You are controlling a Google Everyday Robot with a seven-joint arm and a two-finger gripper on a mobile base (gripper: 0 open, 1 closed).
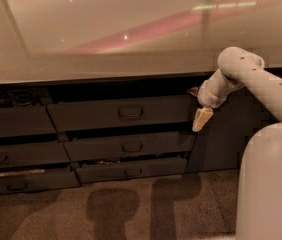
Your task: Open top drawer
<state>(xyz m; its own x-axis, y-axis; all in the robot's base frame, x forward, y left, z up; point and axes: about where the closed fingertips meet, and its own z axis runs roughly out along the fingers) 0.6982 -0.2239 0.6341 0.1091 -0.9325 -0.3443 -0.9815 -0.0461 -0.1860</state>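
The top drawer [91,115] is the wide dark grey front just under the counter, with a small bar handle [131,113] at its middle. A dark gap shows above its upper edge. My gripper [201,119] hangs at the end of the white arm [261,84], its tan tip pointing down. It sits just past the drawer's right end, at about the drawer front's height and well to the right of the handle. Nothing is visibly held in it.
Two narrower drawers [131,148] [131,172] stack below the top one, with another column of drawers [11,121] to the left. A dark cabinet door [226,134] is behind the gripper. A glossy countertop [131,34] overhangs, and my white body [271,184] fills the lower right.
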